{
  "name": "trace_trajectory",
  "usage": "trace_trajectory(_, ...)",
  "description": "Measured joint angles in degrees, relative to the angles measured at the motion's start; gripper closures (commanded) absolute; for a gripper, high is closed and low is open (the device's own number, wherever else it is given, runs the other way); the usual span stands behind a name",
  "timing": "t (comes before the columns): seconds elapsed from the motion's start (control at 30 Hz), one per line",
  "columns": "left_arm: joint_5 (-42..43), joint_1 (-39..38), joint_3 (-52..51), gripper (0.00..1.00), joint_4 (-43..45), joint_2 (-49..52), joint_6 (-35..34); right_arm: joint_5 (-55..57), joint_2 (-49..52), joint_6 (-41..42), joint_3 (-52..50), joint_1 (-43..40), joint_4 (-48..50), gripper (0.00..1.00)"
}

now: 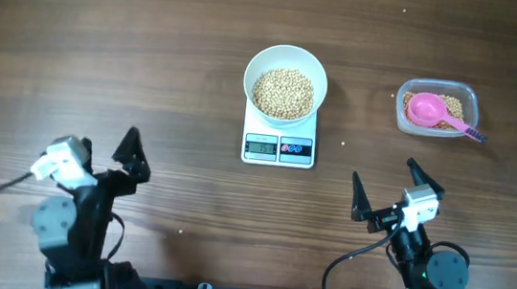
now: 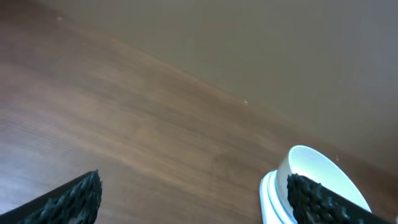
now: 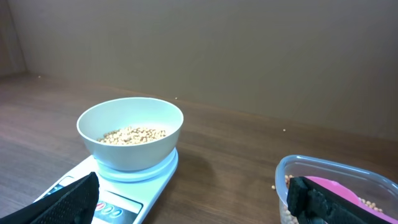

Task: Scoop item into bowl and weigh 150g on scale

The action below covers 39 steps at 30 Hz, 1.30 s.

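Both my grippers stand wide open and hold nothing. My left gripper point(image 1: 104, 150) hovers over the table point(image 1: 107, 32) near its front edge on the left, and my right gripper point(image 1: 386, 182) hovers near that edge on the right. The white bowl point(image 1: 249, 74) sits on the scale point(image 1: 278, 149), midway across the table, with a heap of beans point(image 1: 283, 92) inside. Toward the right edge a clear tub point(image 1: 467, 92) holds more beans and a pink scoop point(image 1: 426, 109), whose handle pokes over the tub's rim.
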Motion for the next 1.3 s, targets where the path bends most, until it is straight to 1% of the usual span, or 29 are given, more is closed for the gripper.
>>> trace_trajectory(0.1,-1.09,1.64,-4.11,0.00,1.86,-4.66,-2.38,0.00,0.02,0.00,0.00,0.00,0.00,0.00)
trace_trajectory(0.13,-1.99,2.05,-6.25,0.00,4.68,-6.12,-3.17,0.00,0.02,0.00,0.00,0.00,-0.02,0.00)
trace_trajectory(0.2,-2.91,2.14,-9.49,0.00,9.90,-7.41,-3.63,0.00,0.02,0.00,0.00,0.00,-0.02,0.00)
trace_trajectory(0.27,-3.43,2.14,-11.72,0.00,13.20,-7.91,-3.85,0.00,0.02,0.00,0.00,0.00,-0.02,0.00)
trace_trajectory(0.37,-4.20,1.62,-13.81,0.00,15.30,-9.27,-4.07,0.00,0.02,0.00,0.00,0.00,-0.02,0.00)
trace_trajectory(0.5,-5.84,1.01,-14.84,0.00,13.77,-12.24,-4.07,0.00,0.02,0.00,0.00,0.00,0.00,0.00)
trace_trajectory(0.6,-6.69,-0.15,-14.99,0.00,10.34,-12.33,-4.00,0.00,0.02,0.00,0.00,0.00,-0.02,0.00)
trace_trajectory(0.73,-6.73,-1.38,-14.99,0.00,10.32,-12.33,-3.78,0.00,0.02,0.00,0.00,0.00,-0.02,0.00)
trace_trajectory(1.3,-7.10,-1.38,-14.99,0.00,10.32,-12.33,-3.78,0.00,0.02,0.00,0.00,0.00,-0.02,0.00)
